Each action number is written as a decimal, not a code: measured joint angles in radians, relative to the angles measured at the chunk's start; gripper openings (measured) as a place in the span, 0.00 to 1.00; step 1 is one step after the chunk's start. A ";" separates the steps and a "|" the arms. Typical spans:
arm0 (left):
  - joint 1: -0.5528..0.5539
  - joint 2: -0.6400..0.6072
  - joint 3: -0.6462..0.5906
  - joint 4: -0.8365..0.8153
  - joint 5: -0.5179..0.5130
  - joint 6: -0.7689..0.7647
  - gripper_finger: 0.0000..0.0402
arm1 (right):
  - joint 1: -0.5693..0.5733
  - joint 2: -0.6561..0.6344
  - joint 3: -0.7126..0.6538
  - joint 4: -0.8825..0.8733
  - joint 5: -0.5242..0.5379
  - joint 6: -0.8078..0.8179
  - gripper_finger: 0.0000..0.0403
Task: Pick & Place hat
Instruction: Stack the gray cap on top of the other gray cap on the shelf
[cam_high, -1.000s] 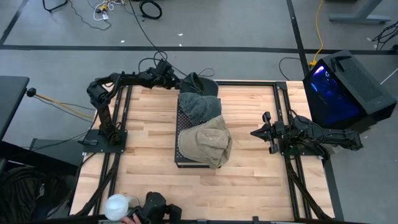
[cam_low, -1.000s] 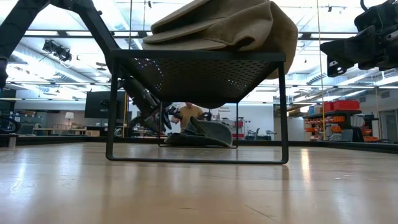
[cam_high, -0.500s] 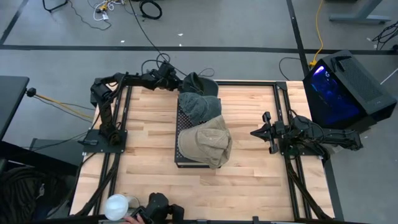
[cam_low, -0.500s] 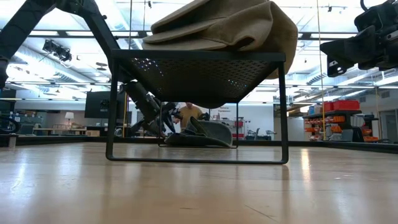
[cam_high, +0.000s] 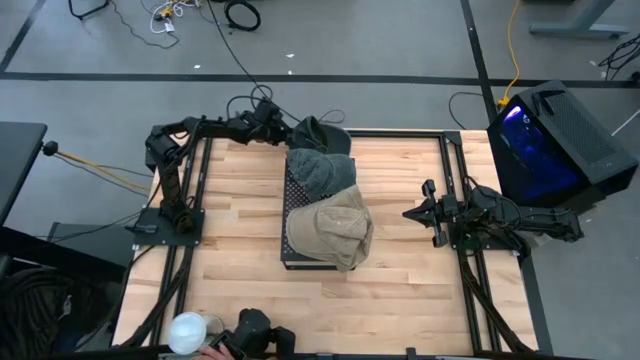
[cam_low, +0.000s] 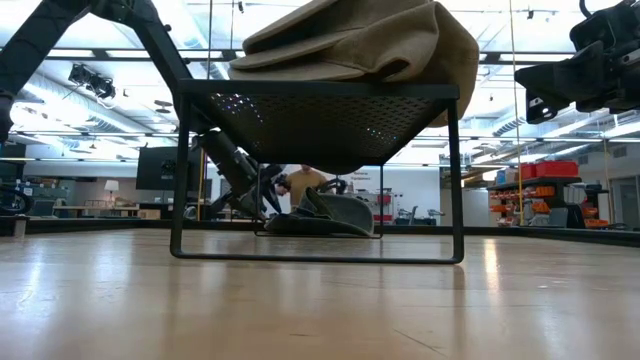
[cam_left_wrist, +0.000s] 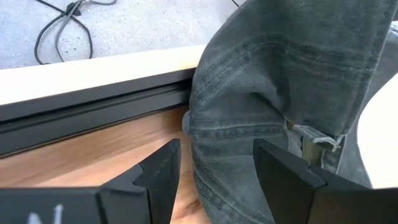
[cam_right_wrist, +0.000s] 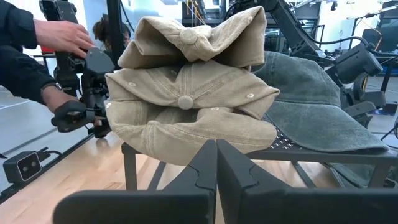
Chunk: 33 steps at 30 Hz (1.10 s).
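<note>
At the far edge of the wooden table (cam_high: 230, 250), the left gripper (cam_high: 283, 133) reached in from the left arm's post and sat right against a grey-green hat (cam_high: 320, 135) lying on the tabletop beside the table's dark frame. Seen from the left wrist, its two dark fingers (cam_left_wrist: 163, 177) were spread apart, with the hat's denim-like cloth (cam_left_wrist: 273, 93) bunched between and just ahead of them; whether they touched the cloth could not be told. Along the middle of the table stood a black perforated rack (cam_high: 296, 255) on thin legs, and more hats lay on top of it: another grey-green hat (cam_high: 322, 172) toward the far end and a stack of tan hats (cam_high: 332, 228) toward the near end, its edge hanging over the rack's side. The right gripper (cam_high: 412, 213) hung at the right side of the table, well apart from the rack and pointed toward it. From the right wrist, its fingers (cam_right_wrist: 205, 168) were pressed together with nothing between them. Beyond the rack in that view, a person's hand (cam_right_wrist: 65, 37) in a dark sleeve showed.
</note>
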 joint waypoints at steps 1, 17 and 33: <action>0.000 0.000 0.000 0.000 0.004 0.000 0.52 | 0.000 0.000 0.000 0.000 0.000 0.000 0.02; 0.007 0.000 0.098 -0.161 0.088 0.043 0.52 | 0.000 0.000 0.000 0.000 0.000 0.000 0.02; 0.024 0.032 0.195 -0.375 0.058 0.140 0.52 | 0.000 0.000 0.000 0.000 0.000 0.000 0.02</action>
